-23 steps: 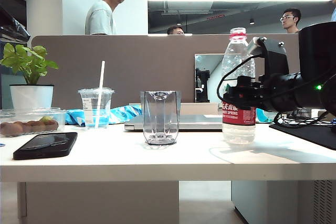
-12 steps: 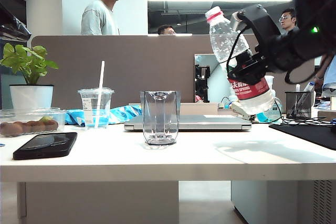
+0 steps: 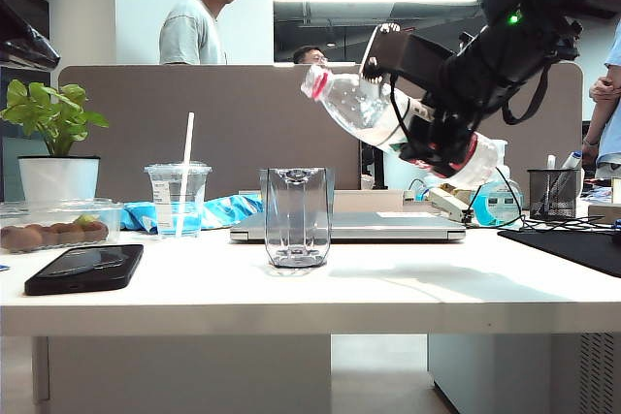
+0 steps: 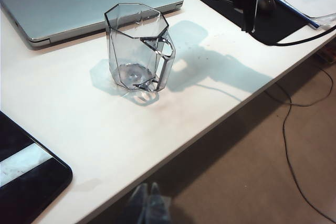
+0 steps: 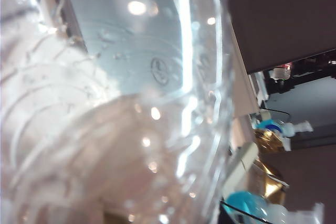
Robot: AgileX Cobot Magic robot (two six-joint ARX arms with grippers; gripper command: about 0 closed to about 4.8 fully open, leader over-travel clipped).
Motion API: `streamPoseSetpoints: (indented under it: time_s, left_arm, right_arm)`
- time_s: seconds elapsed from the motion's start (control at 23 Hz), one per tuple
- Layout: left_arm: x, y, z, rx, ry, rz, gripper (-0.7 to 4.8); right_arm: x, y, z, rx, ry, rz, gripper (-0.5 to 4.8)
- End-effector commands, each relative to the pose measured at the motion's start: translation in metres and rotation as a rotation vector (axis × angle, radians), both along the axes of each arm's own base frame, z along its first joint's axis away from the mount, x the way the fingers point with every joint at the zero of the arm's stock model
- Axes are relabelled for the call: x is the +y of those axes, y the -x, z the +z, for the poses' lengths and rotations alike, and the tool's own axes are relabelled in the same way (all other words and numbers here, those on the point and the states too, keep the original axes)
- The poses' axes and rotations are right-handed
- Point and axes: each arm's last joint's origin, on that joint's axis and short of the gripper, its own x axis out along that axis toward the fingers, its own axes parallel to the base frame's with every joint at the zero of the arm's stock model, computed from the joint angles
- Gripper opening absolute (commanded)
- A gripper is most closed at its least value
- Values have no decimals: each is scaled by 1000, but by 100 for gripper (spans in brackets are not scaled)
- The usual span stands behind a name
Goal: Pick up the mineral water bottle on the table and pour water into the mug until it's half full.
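The mineral water bottle (image 3: 361, 107) hangs in the air, tipped almost level, with its pink-ringed neck pointing left, above and to the right of the mug. My right gripper (image 3: 439, 143) is shut on its red-labelled lower half. The right wrist view is filled by the clear bottle (image 5: 105, 108), so the fingers there are hidden. The empty faceted glass mug (image 3: 296, 215) stands upright on the white table (image 3: 291, 293). In the left wrist view the mug (image 4: 137, 48) shows its handle. My left gripper (image 4: 147, 202) hovers off the table's front edge, its tips together and empty.
A black phone (image 3: 85, 267) lies front left. Behind it stand a plastic cup with a straw (image 3: 178, 198), a box of fruit (image 3: 49, 225) and a potted plant (image 3: 56, 143). A closed laptop (image 3: 349, 227) lies behind the mug. A black mat (image 3: 572, 244) and pen holder (image 3: 553, 193) are right.
My right gripper has lifted the bottle off the table, carried it up and left toward the mug, and tipped it from upright to nearly level. The mug has stayed put.
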Motion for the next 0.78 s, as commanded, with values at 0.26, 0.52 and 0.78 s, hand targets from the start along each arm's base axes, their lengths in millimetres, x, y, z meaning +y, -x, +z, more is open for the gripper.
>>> streamPoseSetpoints:
  time_s: [0.26,0.52,0.78]
  left_arm:
    - [0,0,3,-21,2,-1,4]
    - [0,0,3,-17,3,-5,4]
    - [0,0,2,-14,3,-8,4]
  right_arm:
    - [-2,-3,7,-78,121,-23,243]
    - [2,-18,7,-48,179,-55,261]
    - [5,-25,5,-37,241,-53,266]
